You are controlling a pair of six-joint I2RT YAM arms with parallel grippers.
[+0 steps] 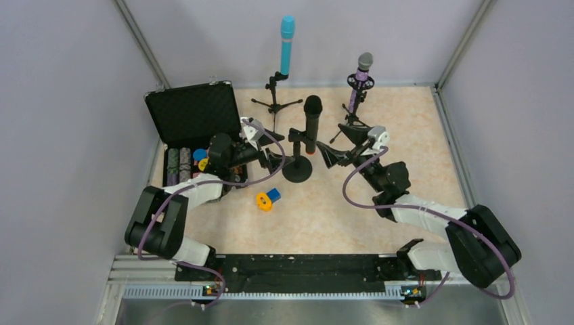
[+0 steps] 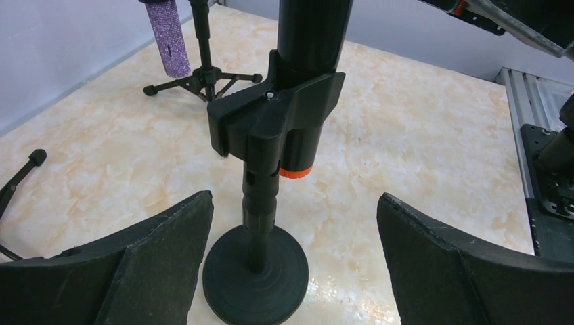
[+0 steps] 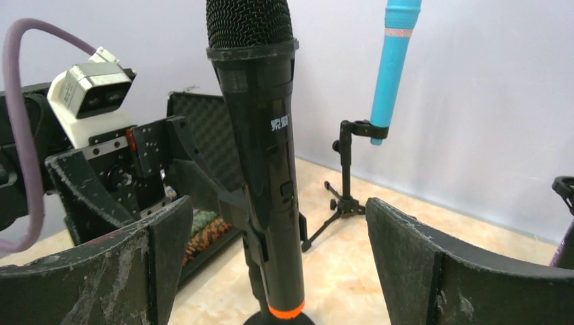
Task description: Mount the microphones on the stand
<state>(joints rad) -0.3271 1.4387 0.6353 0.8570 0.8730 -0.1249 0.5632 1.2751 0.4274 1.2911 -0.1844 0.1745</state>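
1. I count 3 microphones, each upright in its own stand: light-blue mic (image 1: 287,44), purple mic (image 1: 361,78), black mic (image 1: 312,122).
2. My left gripper (image 1: 276,161) and right gripper (image 1: 329,156) flank the black mic's round-base stand (image 1: 297,169), both with fingers apart, gripping nothing.

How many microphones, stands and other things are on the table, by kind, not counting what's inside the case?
Microphones: 3, light-blue mic, purple mic, black mic
Stands: 3, blue mic's tripod, purple mic's tripod, round-base stand
Cases: 1, open black case
Other: 1, small orange-and-blue object
Total: 8
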